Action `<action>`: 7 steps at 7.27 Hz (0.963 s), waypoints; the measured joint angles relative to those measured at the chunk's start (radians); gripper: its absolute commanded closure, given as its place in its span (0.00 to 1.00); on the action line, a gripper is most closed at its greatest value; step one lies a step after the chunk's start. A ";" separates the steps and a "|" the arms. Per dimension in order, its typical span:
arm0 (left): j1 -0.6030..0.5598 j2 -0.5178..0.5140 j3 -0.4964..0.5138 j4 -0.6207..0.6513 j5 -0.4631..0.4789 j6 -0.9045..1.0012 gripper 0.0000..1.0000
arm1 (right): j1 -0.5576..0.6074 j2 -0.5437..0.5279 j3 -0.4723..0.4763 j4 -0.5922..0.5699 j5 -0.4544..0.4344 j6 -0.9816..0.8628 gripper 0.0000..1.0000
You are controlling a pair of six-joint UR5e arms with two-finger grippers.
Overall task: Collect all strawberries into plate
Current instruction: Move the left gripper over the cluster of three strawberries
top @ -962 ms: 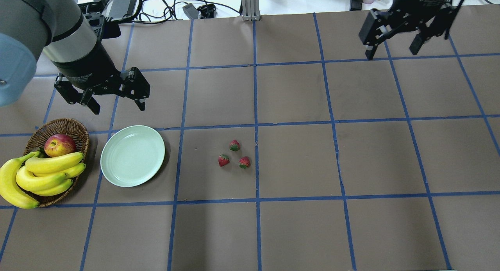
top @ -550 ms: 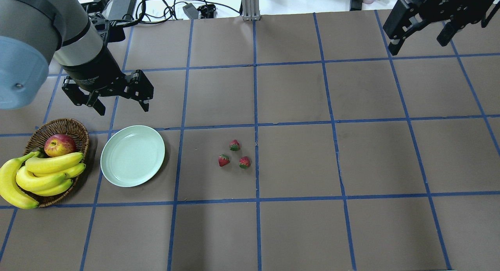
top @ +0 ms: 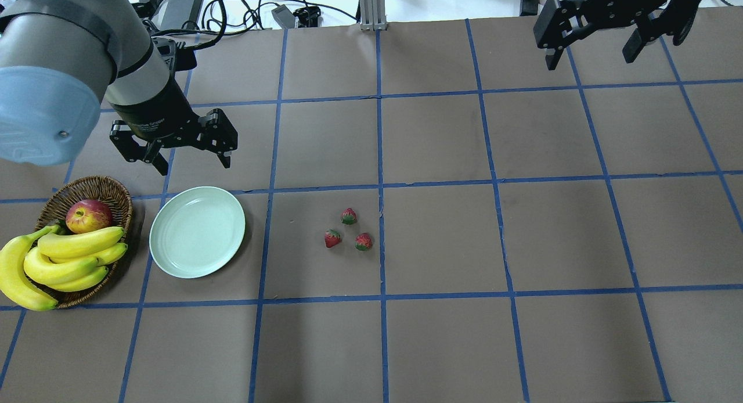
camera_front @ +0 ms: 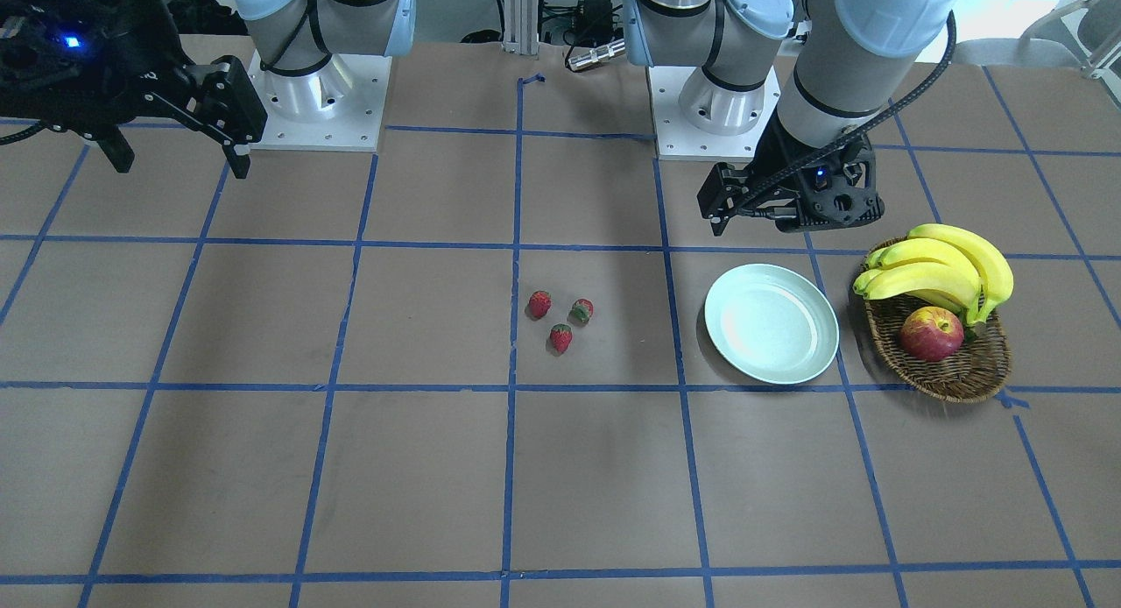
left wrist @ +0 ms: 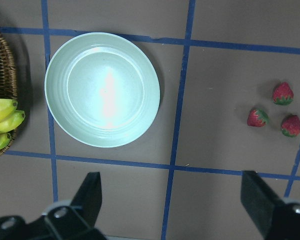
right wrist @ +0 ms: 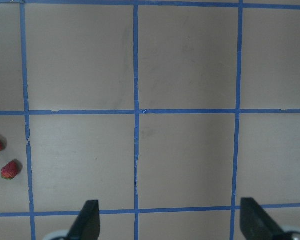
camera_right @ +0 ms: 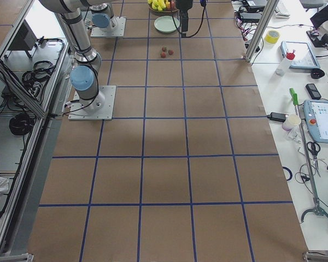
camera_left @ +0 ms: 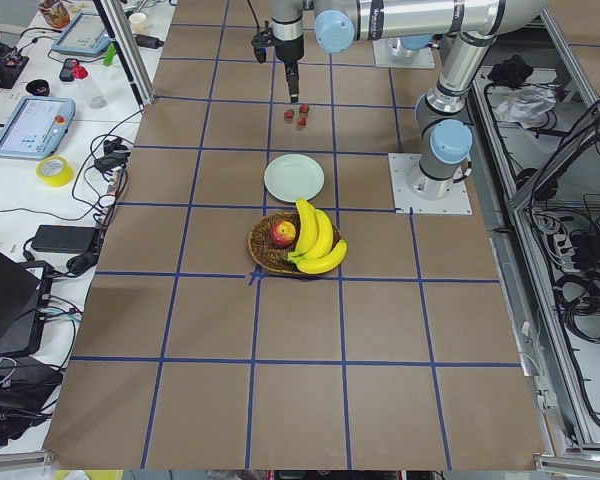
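Three small red strawberries (top: 348, 216) (top: 332, 238) (top: 363, 241) lie close together near the table's middle; they also show in the front view (camera_front: 560, 337) and the left wrist view (left wrist: 258, 117). The pale mint-green plate (top: 197, 231) sits empty to their left, also in the left wrist view (left wrist: 102, 90). My left gripper (top: 194, 165) is open and empty, hovering just beyond the plate's far edge. My right gripper (top: 589, 57) is open and empty, high over the far right of the table, well away from the strawberries; two of them show at the left edge of its wrist view (right wrist: 10, 170).
A brown wicker basket (top: 87, 188) with a bunch of bananas (top: 69, 258) and a red-yellow apple (top: 88, 215) stands left of the plate. Cables and power bricks (top: 186, 2) lie along the far edge. Blue tape lines grid the brown table.
My left gripper has moved right and a little nearer the plate. My right gripper swung right, then back left, ending closer to the far edge. The strawberries and plate have not moved.
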 measured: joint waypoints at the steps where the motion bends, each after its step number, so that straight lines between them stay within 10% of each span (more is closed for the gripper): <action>1: -0.011 -0.021 -0.027 0.056 -0.004 -0.028 0.00 | 0.002 0.000 0.001 -0.022 -0.009 -0.010 0.00; 7: -0.197 -0.206 -0.115 0.382 -0.096 -0.269 0.00 | 0.001 -0.004 0.001 -0.049 -0.017 -0.021 0.00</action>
